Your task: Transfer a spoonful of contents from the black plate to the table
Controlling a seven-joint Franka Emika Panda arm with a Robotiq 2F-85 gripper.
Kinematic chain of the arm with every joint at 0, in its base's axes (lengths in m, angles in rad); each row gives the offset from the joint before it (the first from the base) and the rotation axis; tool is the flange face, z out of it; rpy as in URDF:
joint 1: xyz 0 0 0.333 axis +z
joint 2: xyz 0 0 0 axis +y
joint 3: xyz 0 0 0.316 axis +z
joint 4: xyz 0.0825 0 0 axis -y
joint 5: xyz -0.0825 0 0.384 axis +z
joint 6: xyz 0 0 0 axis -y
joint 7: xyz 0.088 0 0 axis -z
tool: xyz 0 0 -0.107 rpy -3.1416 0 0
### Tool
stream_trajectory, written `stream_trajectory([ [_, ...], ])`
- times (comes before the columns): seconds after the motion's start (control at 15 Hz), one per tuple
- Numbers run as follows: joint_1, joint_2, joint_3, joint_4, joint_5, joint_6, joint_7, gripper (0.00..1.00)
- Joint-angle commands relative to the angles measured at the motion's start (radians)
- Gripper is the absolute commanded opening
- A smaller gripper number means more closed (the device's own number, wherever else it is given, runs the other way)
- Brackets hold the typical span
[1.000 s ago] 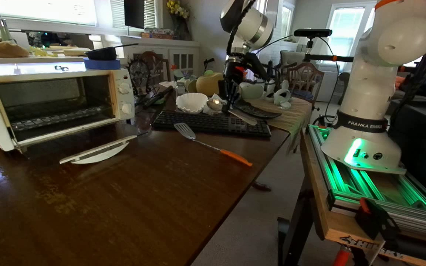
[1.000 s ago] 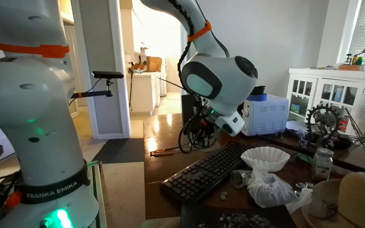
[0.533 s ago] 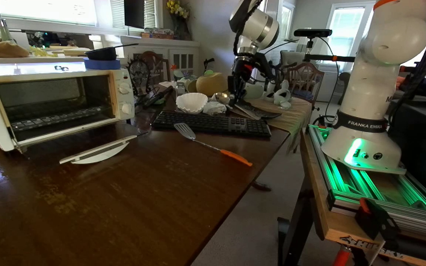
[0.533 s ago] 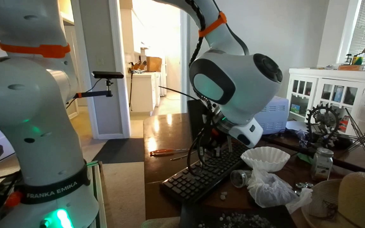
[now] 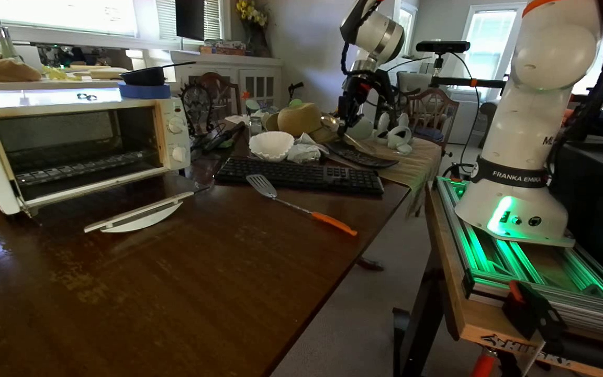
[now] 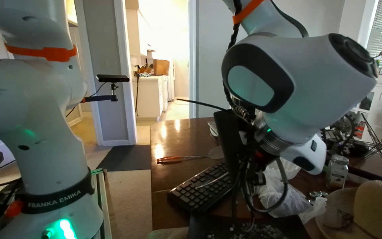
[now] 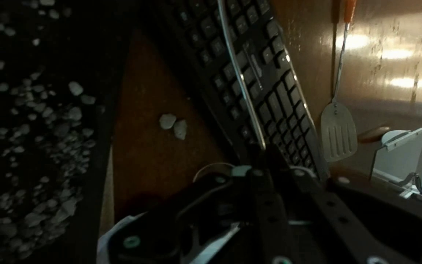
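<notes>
Within the closed gripper [image 7: 264, 157] sits a spoon handle [image 7: 241, 79]; an exterior view shows the bowl [image 5: 328, 121] nearby, only the wrist view two pebbles [image 7: 179, 129] on the table [image 7: 141, 146] ahead.

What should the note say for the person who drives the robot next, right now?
End effector: shut on the spoon, whose handle passes over the keyboard in the wrist view.
Things: many pebbles lie on the black plate. Two loose pebbles lie on the table, between the black plate and the keyboard.
Done: the spoon is gripped. Whether it carries any pebbles, I can't tell.
Left: probably just put the spoon down, as pebbles are already on the table.
</notes>
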Motion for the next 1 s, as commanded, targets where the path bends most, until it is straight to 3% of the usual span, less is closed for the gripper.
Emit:
stream_trajectory([
  [0.0, -0.031, 0.086, -0.005, 0.085, 0.02, -0.023, -0.051, 0.02],
  [0.4, -0.073, 0.186, 0.008, 0.161, 0.095, -0.03, -0.061, 0.02],
  [0.93, -0.197, 0.257, -0.044, 0.264, -0.061, -0.188, -0.12, 0.02],
])
